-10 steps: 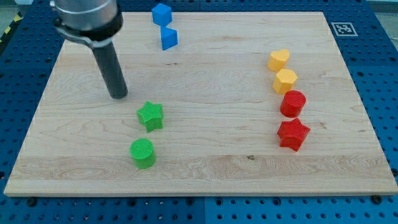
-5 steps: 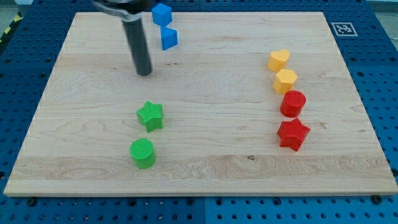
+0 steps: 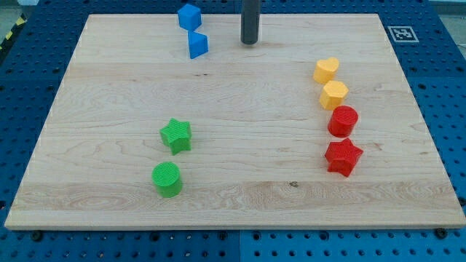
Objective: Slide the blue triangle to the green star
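The blue triangle [image 3: 197, 45] lies near the board's top edge, just below a second blue block [image 3: 189, 16] of blocky shape. The green star [image 3: 176, 135] sits in the lower left part of the board, well below the triangle. My tip [image 3: 250, 41] is at the view's top, to the right of the blue triangle and apart from it. The rod rises out of the view's top.
A green cylinder [image 3: 167, 179] sits just below the star. On the right stands a column: a yellow heart [image 3: 327, 70], a yellow hexagon [image 3: 334, 94], a red cylinder [image 3: 343, 121], a red star [image 3: 343, 157]. The wooden board [image 3: 240, 204] lies on a blue pegboard.
My tip has moved from the left of the board, above the green star, up and to the right past the blue blocks. No block has moved.
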